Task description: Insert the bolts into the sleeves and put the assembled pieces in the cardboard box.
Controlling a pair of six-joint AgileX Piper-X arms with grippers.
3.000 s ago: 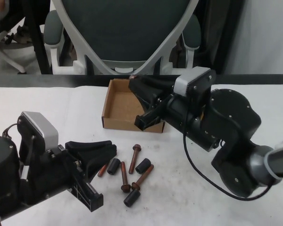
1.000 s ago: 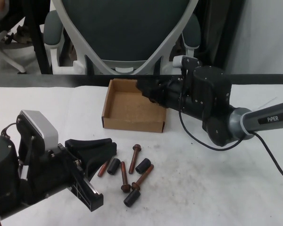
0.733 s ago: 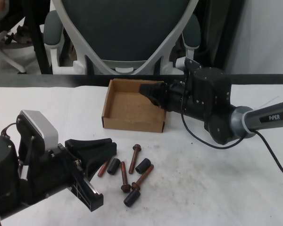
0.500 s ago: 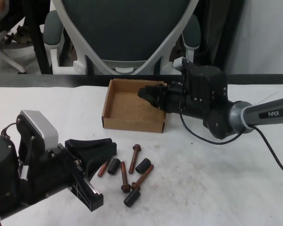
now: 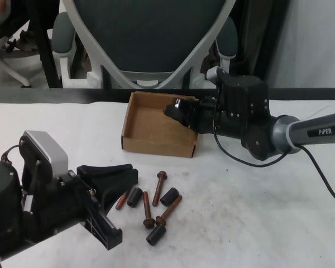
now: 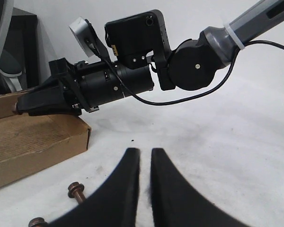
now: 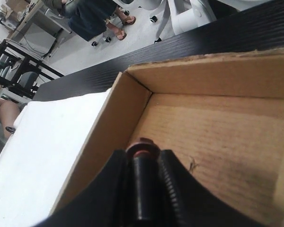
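Near the worktop's (image 5: pixel 257 212) front-left corner, the left end effector (image 6: pixel 145 152) rests all but closed on nothing, just beside loose bolts (image 5: pixel 159 188) and sleeves (image 5: pixel 168 196) yet to be paired; toward the rear edge, the right end effector (image 7: pixel 143 158), clamped on a sleeved bolt (image 7: pixel 143 182), hangs over the cardboard box (image 5: pixel 156 146), apparently poised to drop it in.

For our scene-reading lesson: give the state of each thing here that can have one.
Brown cardboard box: open-topped, nothing seen inside.
Right end effector: shut on black sleeve with rusty bolt inside, over that box.
Left end effector: shut, empty.
Loose rusty bolts, loose black sleeves: lying unassembled.
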